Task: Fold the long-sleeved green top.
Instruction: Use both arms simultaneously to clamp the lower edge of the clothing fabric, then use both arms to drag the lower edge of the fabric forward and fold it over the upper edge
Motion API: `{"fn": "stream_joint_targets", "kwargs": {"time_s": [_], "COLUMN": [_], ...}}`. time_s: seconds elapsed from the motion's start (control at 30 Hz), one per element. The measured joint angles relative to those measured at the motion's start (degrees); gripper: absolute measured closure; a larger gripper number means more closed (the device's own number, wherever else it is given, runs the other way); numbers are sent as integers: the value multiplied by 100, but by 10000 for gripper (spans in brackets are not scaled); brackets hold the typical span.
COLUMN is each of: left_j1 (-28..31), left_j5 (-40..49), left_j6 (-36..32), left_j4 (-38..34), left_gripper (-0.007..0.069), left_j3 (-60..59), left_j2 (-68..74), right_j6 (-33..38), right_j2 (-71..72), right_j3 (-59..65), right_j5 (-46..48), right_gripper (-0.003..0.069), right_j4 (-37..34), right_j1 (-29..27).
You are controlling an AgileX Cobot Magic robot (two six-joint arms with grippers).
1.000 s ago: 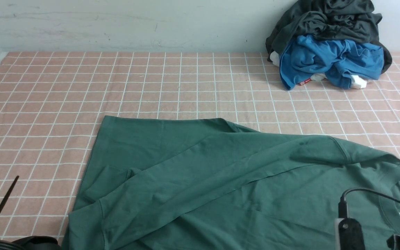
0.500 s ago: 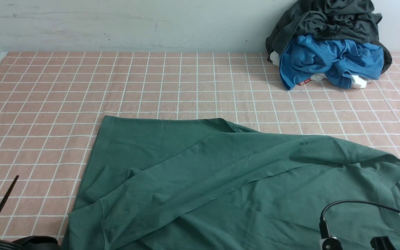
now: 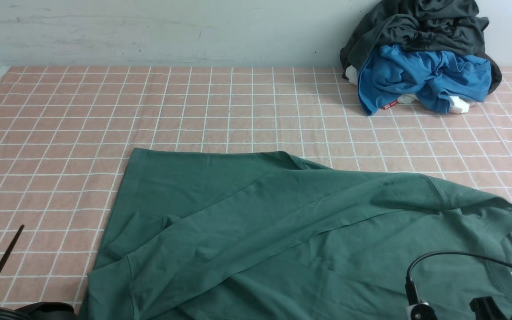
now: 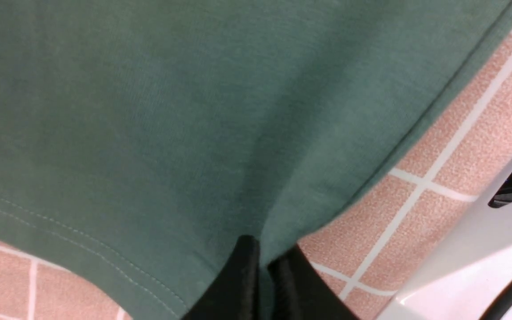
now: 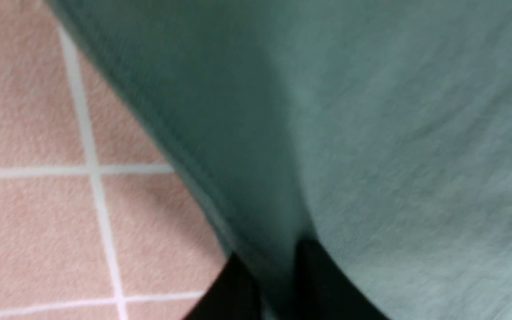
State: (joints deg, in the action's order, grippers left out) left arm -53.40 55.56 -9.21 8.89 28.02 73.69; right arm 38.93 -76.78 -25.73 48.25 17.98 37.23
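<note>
The green long-sleeved top (image 3: 256, 222) was matt knit cloth, a fine, smooth jersey with a stitched hem. Under it, the pink checked table cover (image 3: 194, 111) looked like rough, nubbly fabric. At the far right, the blue garment (image 3: 420, 75) and the dark grey garment (image 3: 416, 22) were soft, dull cloth. The left gripper (image 4: 266, 258) had matt black fingers (image 4: 238, 293) — beside them was a smooth, white, plastic-looking housing (image 4: 460, 266).

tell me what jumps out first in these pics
The green long-sleeved top dominates, spread rumpled over the near half of the pink checked table, a sleeve lying diagonally across it. In the far right corner, against the wall, a bright blue garment sits heaped under a dark grey garment. Up close, the left hand and right hand each pinch the top's edge.
</note>
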Motion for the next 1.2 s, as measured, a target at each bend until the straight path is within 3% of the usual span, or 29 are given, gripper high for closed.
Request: {"fn": "stream_joint_targets", "kwargs": {"time_s": [0.1, 0.33, 0.5, 0.77, 0.87, 1.2], "left_j1": [0, 154, 1103, 2885, 3466, 4192], "left_j5": [209, 742, 767, 760, 766, 842], "left_j6": [524, 858, 269, -1231, -1573, -2107], "left_j4": [244, 807, 721, 174, -156, -656], "left_gripper": [616, 604, 604, 604, 604, 604], "left_j3": [135, 801, 1594, 2975, 3622, 5183], "left_j2": [0, 0, 0, 437, 873, 2308], "right_j6": [5, 106, 827, 1854, 1933, 1801], "right_j2": [15, 47, 39, -583, -1071, -2410], "right_j3": [-108, -903, -2021, -3723, -4341, -5639], "right_j5": [190, 524, 857, 1525, 1785, 2078], "right_gripper": [648, 655, 655, 655, 655, 655], "right_j4": [7, -46, -739, -2223, -2442, -2500], "right_j1": [0, -423, -1293, -2447, -2668, -2763]}}
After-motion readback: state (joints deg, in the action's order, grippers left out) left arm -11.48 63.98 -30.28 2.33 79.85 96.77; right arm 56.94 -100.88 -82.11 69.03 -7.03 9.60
